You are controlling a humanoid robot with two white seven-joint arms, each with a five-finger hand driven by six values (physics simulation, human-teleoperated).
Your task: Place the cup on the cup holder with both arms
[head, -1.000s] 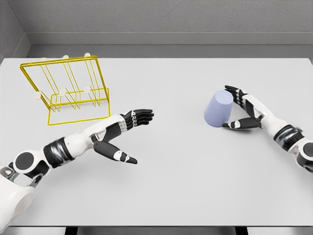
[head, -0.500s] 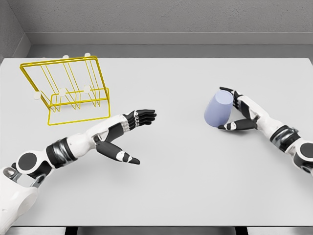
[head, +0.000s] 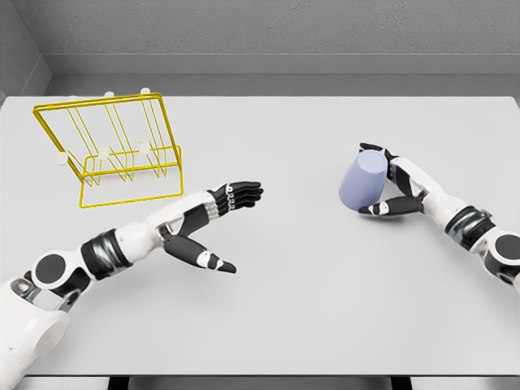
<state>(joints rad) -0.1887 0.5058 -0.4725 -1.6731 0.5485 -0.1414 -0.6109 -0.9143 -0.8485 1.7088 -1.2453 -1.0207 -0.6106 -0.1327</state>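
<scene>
Currently your right hand (head: pixel 396 188) cups the upside-down cup (head: pixel 362 183) loosely; closing unevenly could tip it away. Left hand (head: pixel 213 224) spread, empty, well short of the cup holder (head: pixel 110 146).

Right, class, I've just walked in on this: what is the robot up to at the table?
A two-armed robot is working at a pale grey table. Its right hand is closing around an upside-down lavender-blue cup on the table's right side, fingers behind it and thumb in front. Its left hand hovers open near the middle, fingers stretched towards the cup and holding nothing. The yellow wire cup holder stands at the far left, with no cup on it.
</scene>
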